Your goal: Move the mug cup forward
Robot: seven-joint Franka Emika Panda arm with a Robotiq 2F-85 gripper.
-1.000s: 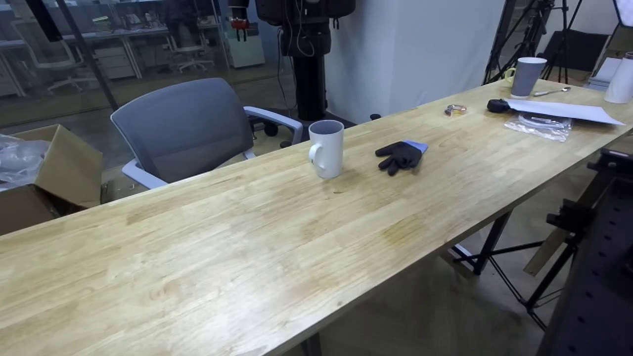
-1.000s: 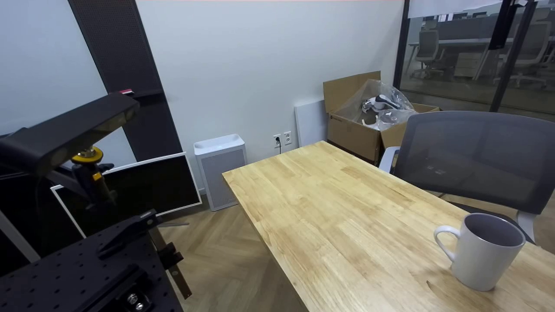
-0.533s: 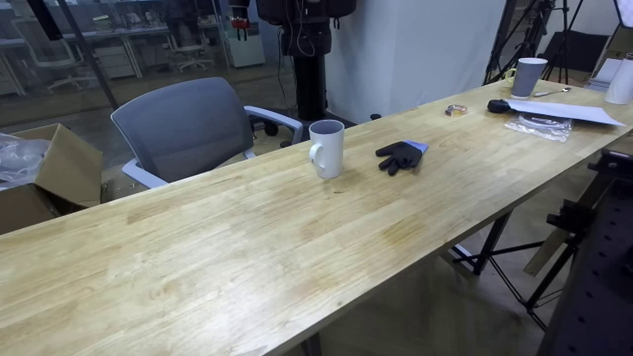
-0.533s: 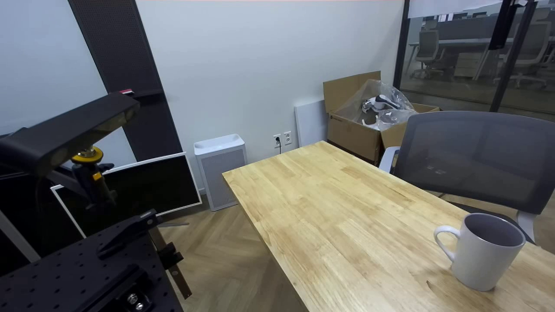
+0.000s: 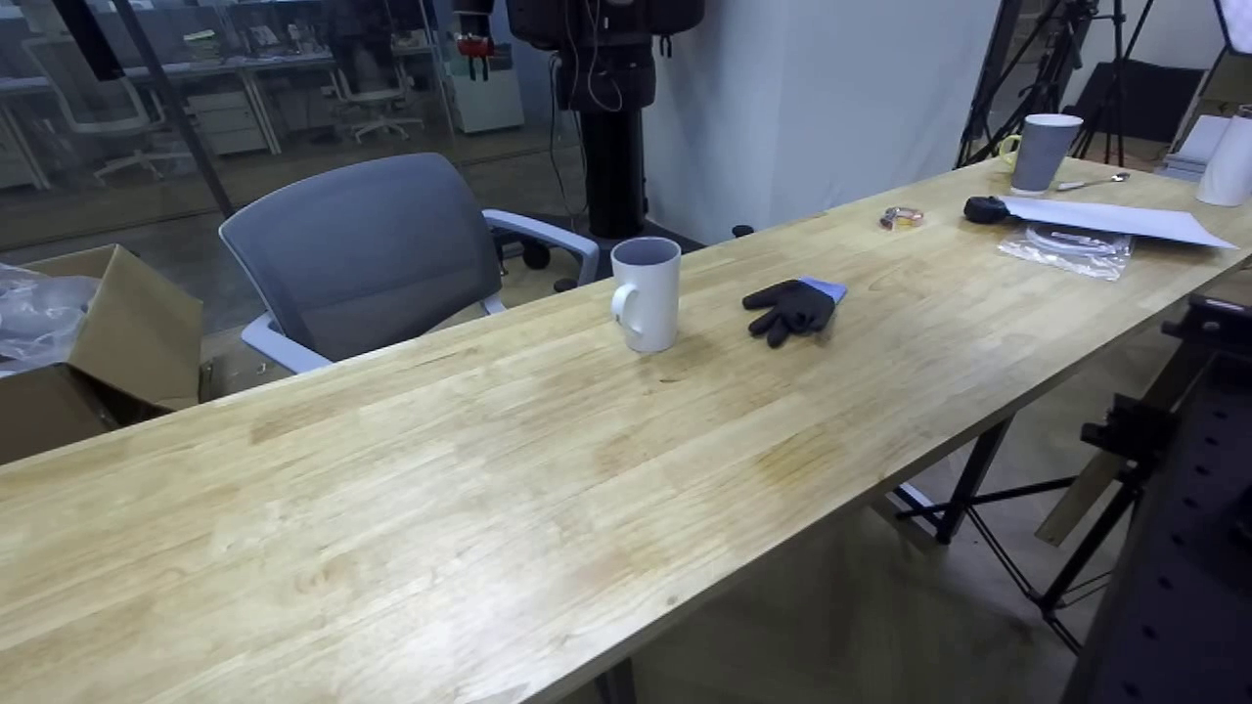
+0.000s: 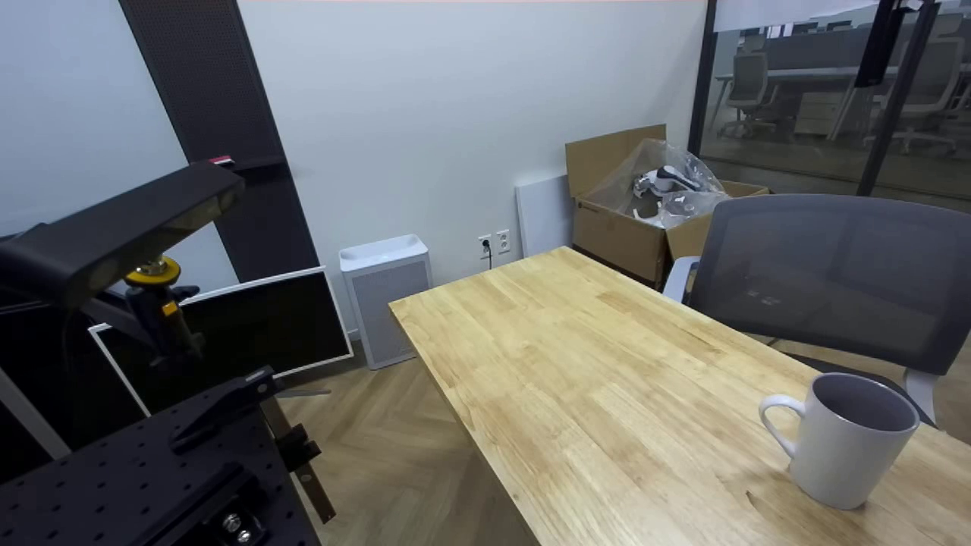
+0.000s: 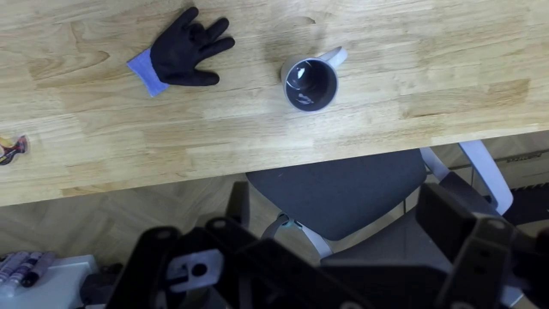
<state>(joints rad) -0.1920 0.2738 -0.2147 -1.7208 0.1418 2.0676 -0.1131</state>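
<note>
Wrist view: mug (image 7: 311, 84) unobstructed, claw (image 7: 338, 206) cropped

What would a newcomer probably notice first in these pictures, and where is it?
Probably the white mug, standing upright on the wooden table near the edge where the gray chair stands. Next may come the black glove, lying beside the mug without touching it. In the wrist view, the open gripper also stands out, dark along the bottom.
</note>
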